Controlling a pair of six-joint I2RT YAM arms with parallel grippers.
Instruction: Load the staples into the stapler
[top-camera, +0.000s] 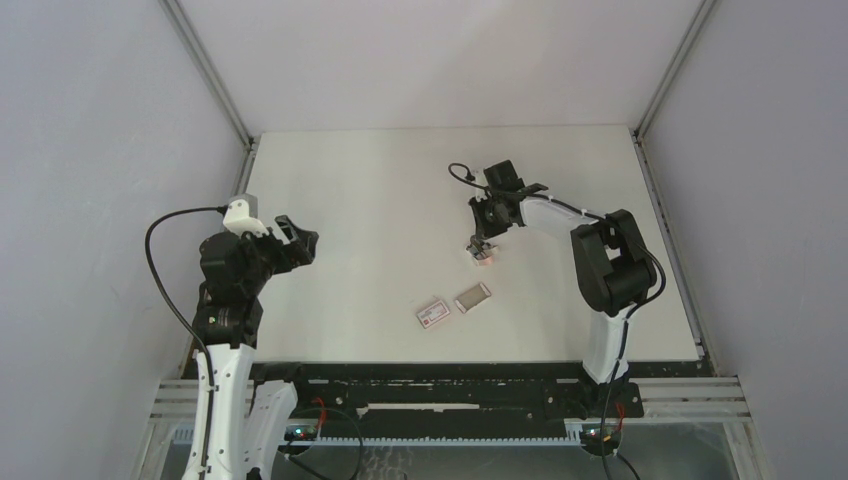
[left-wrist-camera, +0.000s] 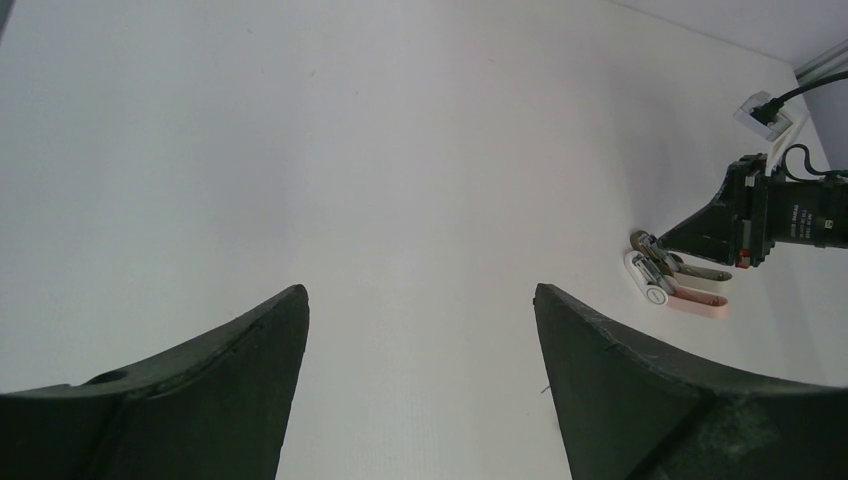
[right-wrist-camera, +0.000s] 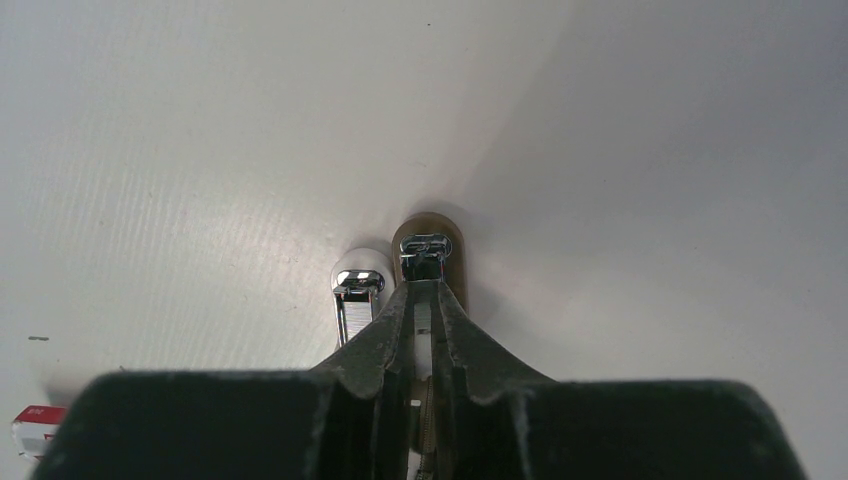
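top external: my left pincer (top-camera: 300, 238) hangs over the left part of the white table (top-camera: 380, 190), jaws spread wide, nothing between them. my right pincer (top-camera: 481, 246) is down on the stapler (top-camera: 485, 258), right of frame centre. the staples (top-camera: 472, 297) lie in their flat grey tray in the lower middle of the frame, below the stapler and apart from it. the white box (top-camera: 432, 314) with the red label sits just beside the tray, to its lower left. neither pincer is near them.

left wrist: my two dark fingers (left-wrist-camera: 210, 390) fill the bottom corners, wide apart, only bare table between. at the right edge the stapler (left-wrist-camera: 660, 290) lies opened, pink part on the table, with the right pincer (left-wrist-camera: 652, 243) tip on it.

right wrist: my fingers (right-wrist-camera: 385, 340) are pinched almost together at frame centre on a thin pale part of the stapler (right-wrist-camera: 425, 250). a white, chrome-tipped part lies just left of them, a tan rounded one straight ahead. the corner of the box (right-wrist-camera: 35, 425) shows at lower left. staples not in this view.
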